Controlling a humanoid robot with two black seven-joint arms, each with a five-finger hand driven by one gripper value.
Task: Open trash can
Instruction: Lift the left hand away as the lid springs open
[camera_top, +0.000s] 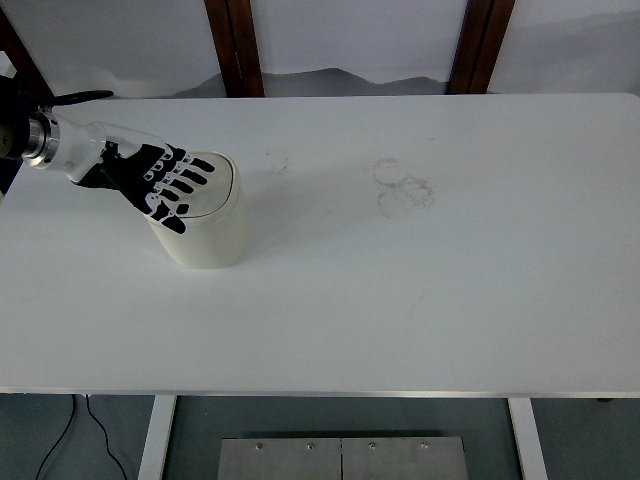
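Note:
A small cream trash can (212, 232) stands on the white table (420, 290), left of the middle. Its flat lid (218, 178) lies across the top. My left hand (172, 185), black with white joints, comes in from the left edge and lies flat over the lid. The fingers (190, 180) are stretched out across it and hold nothing. I cannot tell whether the lid is pressed down or level. The right arm does not show.
Faint ring marks (402, 186) stain the table right of the can. Two brown posts (235, 45) stand behind the far edge. A black cable (85, 432) hangs under the near left corner.

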